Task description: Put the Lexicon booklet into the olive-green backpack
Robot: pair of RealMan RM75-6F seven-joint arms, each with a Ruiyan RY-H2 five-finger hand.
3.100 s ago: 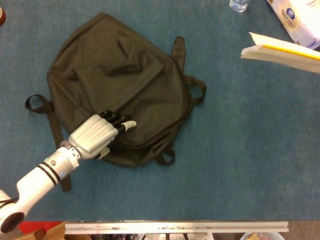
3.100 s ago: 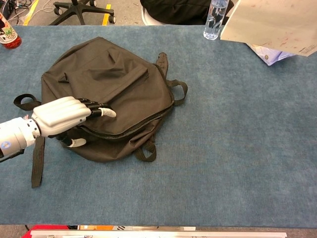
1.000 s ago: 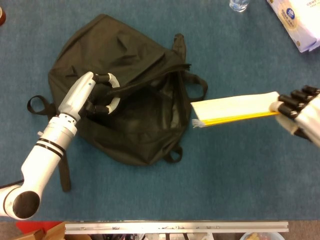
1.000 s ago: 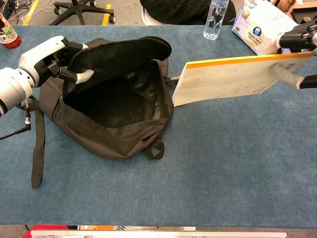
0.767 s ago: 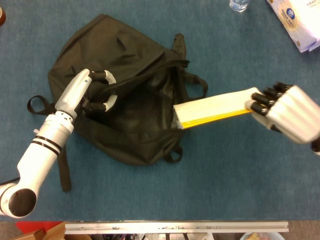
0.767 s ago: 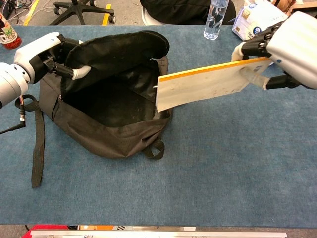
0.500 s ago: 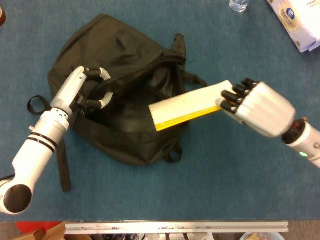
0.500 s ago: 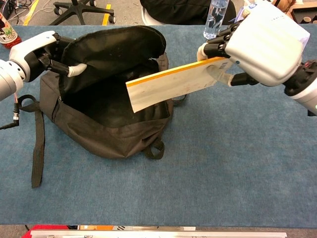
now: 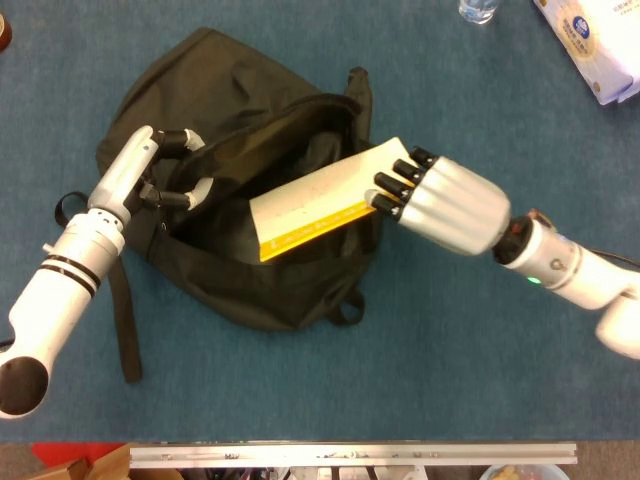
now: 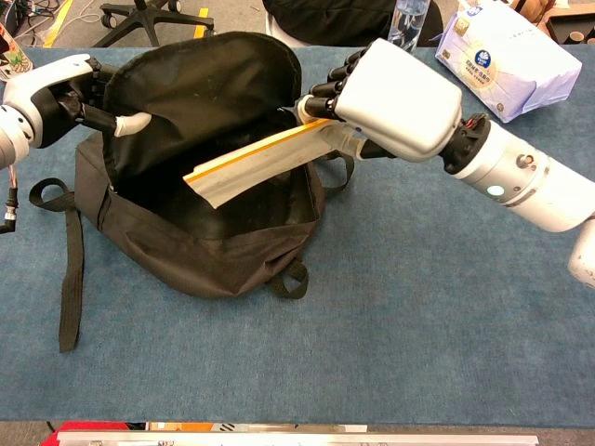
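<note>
Covering most of the scene is a blue carpet-like counter, seen from above in the head view and at a slant in the chest view. At 12 o'clock beyond its far edge the chest view shows a bare floor with the wheeled base of a chair and a dark bag.

On the counter, toward 10 o'clock, lies the olive-green backpack with its mouth gaping wide. The left hand, at 9 o'clock of the bag, grasps the raised upper flap and holds it up. The right hand reaches in from 3 o'clock and grips one end of the Lexicon booklet, a pale booklet with a yellow edge. The booklet hangs tilted over the open mouth, its free end inside the opening and pointing toward 8 o'clock, not yet resting on the bag's bottom.

At 1 o'clock stand a clear water bottle and a white and blue packet; both are cut off by the top edge in the head view. A red bottle at 10 o'clock is mostly out of frame. The interior of the backpack is dark, and its contents cannot be made out. The booklet's cover print is too faint to read. The right arm runs out of frame at 4 o'clock.
</note>
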